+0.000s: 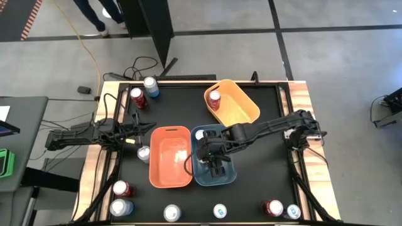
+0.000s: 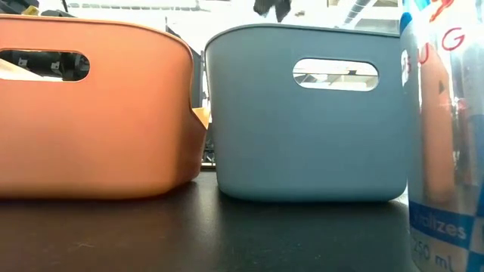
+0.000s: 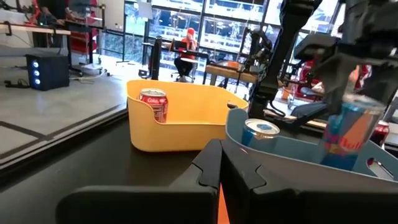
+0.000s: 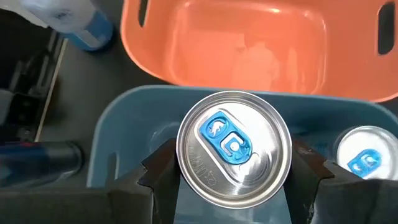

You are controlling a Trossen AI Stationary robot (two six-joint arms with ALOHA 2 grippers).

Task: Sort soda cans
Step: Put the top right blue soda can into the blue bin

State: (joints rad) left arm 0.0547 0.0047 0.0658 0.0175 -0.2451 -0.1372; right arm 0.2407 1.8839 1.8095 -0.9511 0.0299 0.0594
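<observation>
My right gripper (image 4: 234, 167) is over the blue bin (image 1: 227, 177), shut on a blue-and-silver soda can (image 4: 234, 149). This same can (image 3: 347, 132) shows in the left wrist view. A second blue-tabbed can (image 4: 367, 163) stands on the bin's floor beside it. A red can (image 1: 215, 97) stands in the yellow bin (image 1: 242, 108). The orange bin (image 1: 169, 157) holds no can that I can see. Several more cans stand on the table, such as a silver one (image 1: 144, 153) and a red one (image 1: 136, 97). My left gripper (image 1: 152, 125) waits shut at the table's left, touching nothing. My right gripper pinches the soda can between its two fingers (image 4: 163, 169), on opposite sides of the body just under the top rim (image 4: 186, 171). The fingers come from above, pointing down. The can is roughly upright, its upper part above the bin's rim (image 3: 298, 144); the bin's wall hides its lower end.
The three bins sit close together mid-table. Cans line the near edge (image 1: 219, 211) and the left corners (image 1: 121, 188), (image 1: 151, 86). One can (image 2: 446, 136) stands right in front of the low camera. Cables run along the table's left and right sides.
</observation>
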